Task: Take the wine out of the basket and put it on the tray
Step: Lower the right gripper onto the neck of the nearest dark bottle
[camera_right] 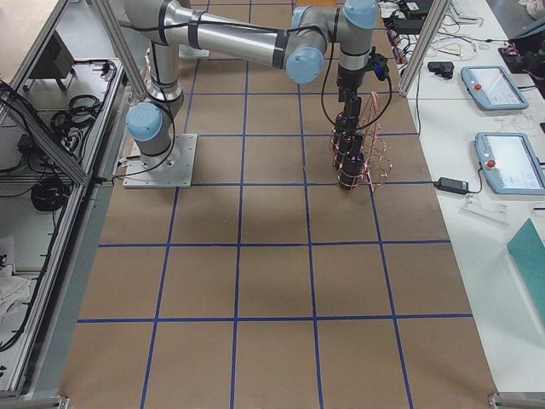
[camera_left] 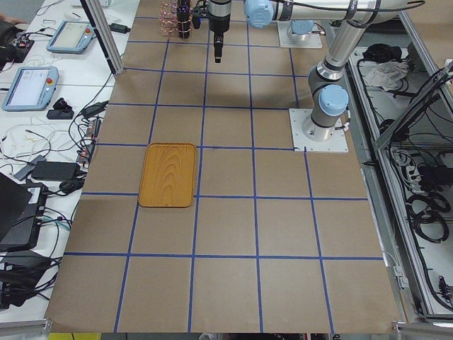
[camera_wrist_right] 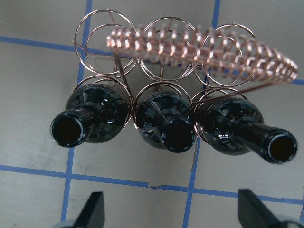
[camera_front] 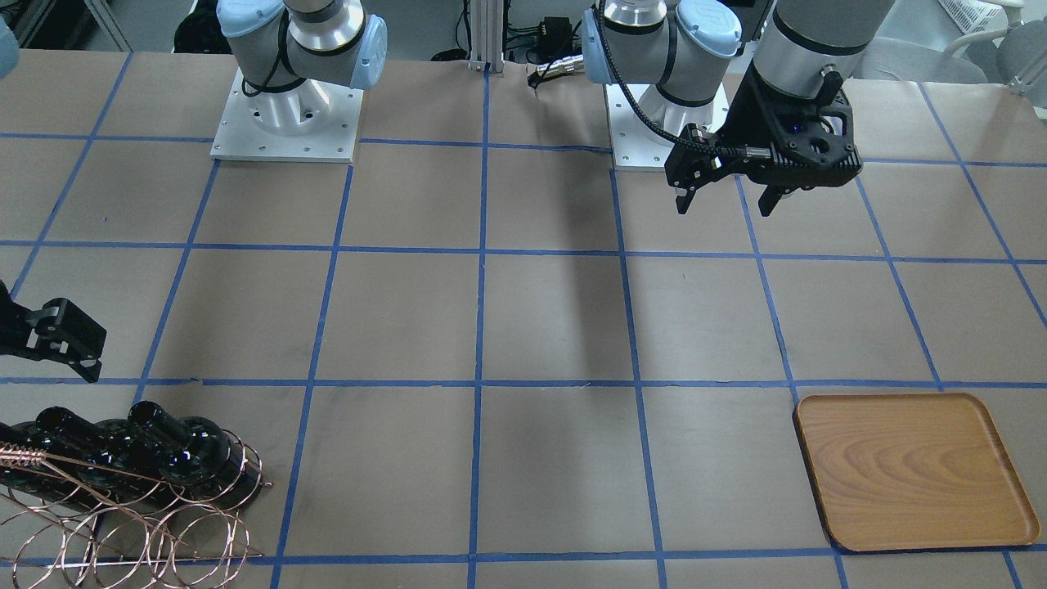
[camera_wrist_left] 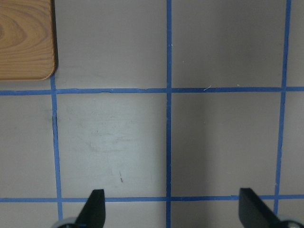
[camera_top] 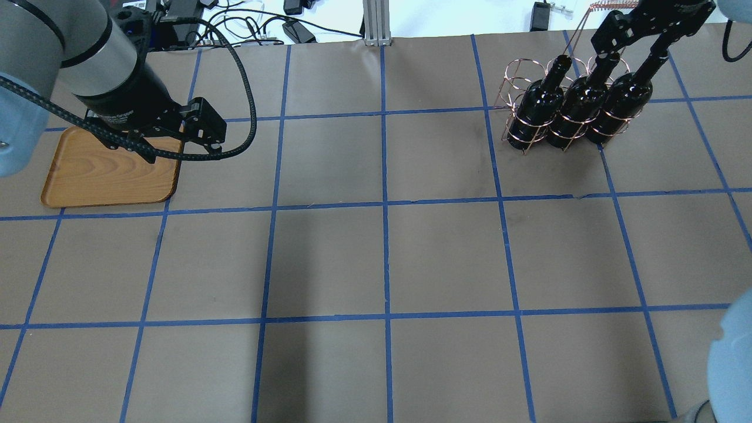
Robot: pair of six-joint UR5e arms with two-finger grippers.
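Brown, blue-gridded desk (camera_top: 382, 264) lies under us: three wine bottles (camera_wrist_right: 97, 116) stand necks-up in the basket (camera_wrist_right: 213, 50), our right fingers (camera_wrist_right: 95, 211) spread wide above them; our left fingers (camera_wrist_left: 95, 209), also spread, hang beside the tray (camera_top: 106, 176).

Three wine bottles (camera_wrist_right: 166, 124), one basket (camera_wrist_right: 204, 50), one tray (camera_top: 100, 176).

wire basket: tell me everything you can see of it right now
The basket is a rack of thin copper-coloured wire bent into two rows of three round loops, with a coiled wire handle raised over the empty row. It stands on the paper-covered table, far out on the robot's right side. Three glossy black bottles stand upright in the row nearer the robot. The open right gripper hangs above it, not touching.
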